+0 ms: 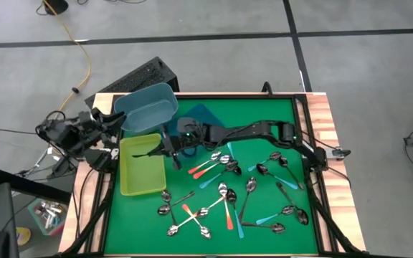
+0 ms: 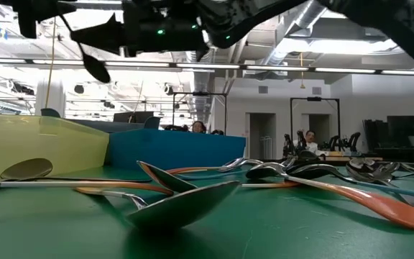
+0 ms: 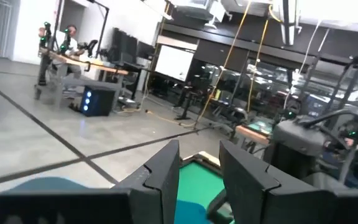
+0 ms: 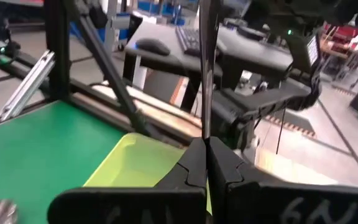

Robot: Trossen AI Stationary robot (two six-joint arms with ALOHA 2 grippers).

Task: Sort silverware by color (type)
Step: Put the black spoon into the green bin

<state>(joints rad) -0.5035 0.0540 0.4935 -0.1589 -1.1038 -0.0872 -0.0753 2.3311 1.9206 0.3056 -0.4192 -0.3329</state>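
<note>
- Over the yellow-green tray (image 1: pixel 142 179), at the mat's left side: right gripper (image 1: pixel 165 148) clamped on a dark-handled spoon (image 1: pixel 147 153), fingers pressed together with only the thin handle between them (image 4: pixel 205 93).
- Off the table's left edge, to the left of the blue bin (image 1: pixel 147 107): left gripper (image 3: pixel 199 171) parked, fingers parted by a narrow gap, holding nothing.
- Elsewhere on the green mat (image 1: pixel 264 118): remaining spoons scattered in a loose pile (image 1: pixel 228 193), orange-red, teal and plain metal handles crossing each other; no spoon visible inside the tray yet.
- Possible trouble: held by the handle's end only, so a twist or slide in the grip likely on a smooth, narrow metal shaft; release from this height likely to cause a bounce off hard plastic, perhaps over the low wall.
- Further risk: tray and bin touching side by side, so a small drift toward the bin likely to mean the wrong container.
- Later picks: overlapped handles likely to drag a neighbour along.
- Materials: polished, rounded bowls, glossy coloured handles, slick thin-walled plastic tray and bin with rounded corners, matte felt-like mat, wooden table border (image 1: pixel 321 107).
</note>
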